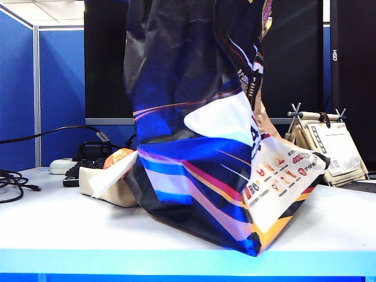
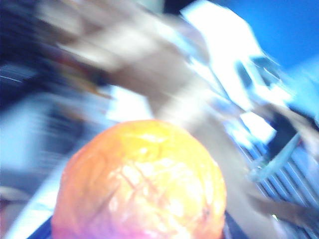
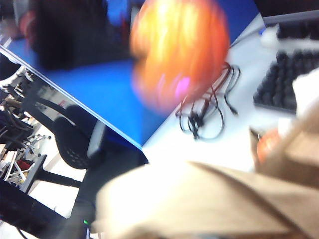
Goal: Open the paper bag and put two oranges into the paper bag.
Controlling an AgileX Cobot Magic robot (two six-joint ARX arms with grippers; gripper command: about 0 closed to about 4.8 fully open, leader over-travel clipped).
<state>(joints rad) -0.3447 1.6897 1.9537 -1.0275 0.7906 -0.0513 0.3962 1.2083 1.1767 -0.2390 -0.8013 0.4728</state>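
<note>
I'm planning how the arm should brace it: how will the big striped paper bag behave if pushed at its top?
The paper bag would probably fold rather than slide: its walls are already creased and buckled. It stands tall and leans, so it may tip. Its glossy skin looks slippery to grip.

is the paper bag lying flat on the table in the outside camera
No, the paper bag stands tall on the table, rising past the top of the picture, with an orange beside it in a low tray.

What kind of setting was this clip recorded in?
Most likely an office or lab workspace: blue partition walls behind a white table, a black keyboard and loose cables on it, and an office chair beside it.
</note>
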